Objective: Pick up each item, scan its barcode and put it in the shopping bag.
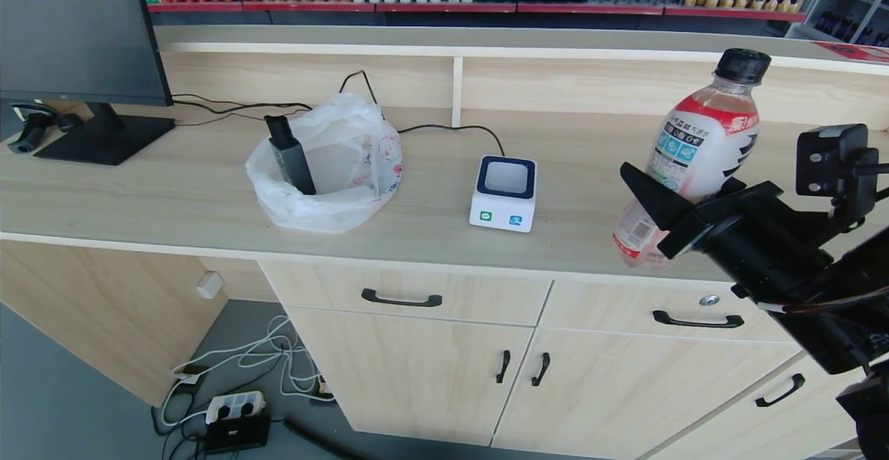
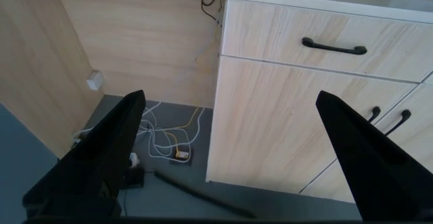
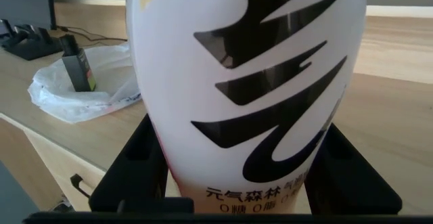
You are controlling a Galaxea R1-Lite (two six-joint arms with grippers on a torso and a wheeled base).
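Right end effector [image 1: 668,211] closed on the drink bottle [image 1: 698,147], clamped round its lower half. Bottle near upright with a slight lean, black cap up, held to the right of the scanner [image 1: 503,192] and well apart from it; base appears clear of the surface [image 1: 173,189]. Shopping bag [image 1: 361,161] sits near the scanner on its left, mouth open, with a black box [image 1: 292,158] standing inside. Left end effector [image 2: 230,156] spread wide and empty, lower than the scanner, facing the drawer fronts under the surface. Judged step: present bottle to scanner. Scanner window faces up, so the bottle likely needs tipping until the label looks down onto the glass. Barcode shows low on the bottle, beside the gripper finger; fingers may cover part of the label. Hold just above the window without touching, rotate slowly if no read. Then carry on left past the scanner and lower into the bag beside the box.
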